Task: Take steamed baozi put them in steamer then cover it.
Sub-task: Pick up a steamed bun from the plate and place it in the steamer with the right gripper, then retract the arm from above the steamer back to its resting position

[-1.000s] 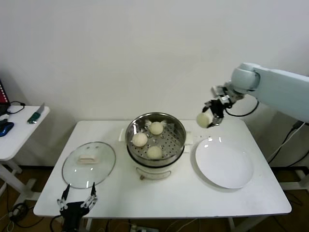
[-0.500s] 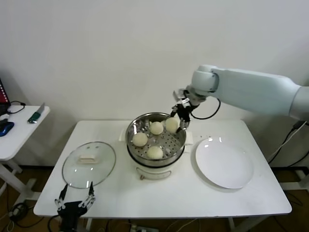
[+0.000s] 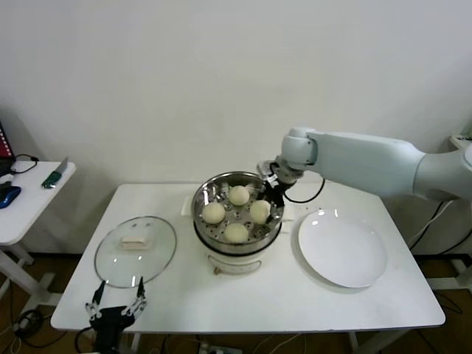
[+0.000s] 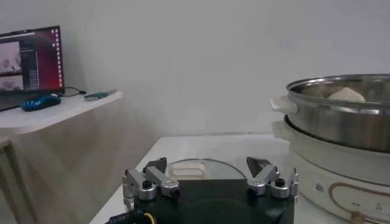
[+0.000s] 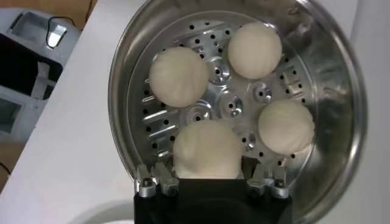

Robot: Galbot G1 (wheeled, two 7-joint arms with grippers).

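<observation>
The right arm is reaching in from the right side, elbow bent, its wrist angling downward. The right pincer (image 3: 267,198) is pointing down with its fingers (image 5: 159,182) closing on a bun. The left pincer (image 3: 116,307) is hanging low at the near left, its fingers spread wide and holding nothing.

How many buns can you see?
4 buns, all inside the steamer: one at the back, one left, one front, and one right, between the right gripper fingers. None looks hidden.

Right end effector (image 5: 209,180) grips one baozi (image 5: 207,150) inside the steamer (image 5: 341,73), three others beside it
</observation>
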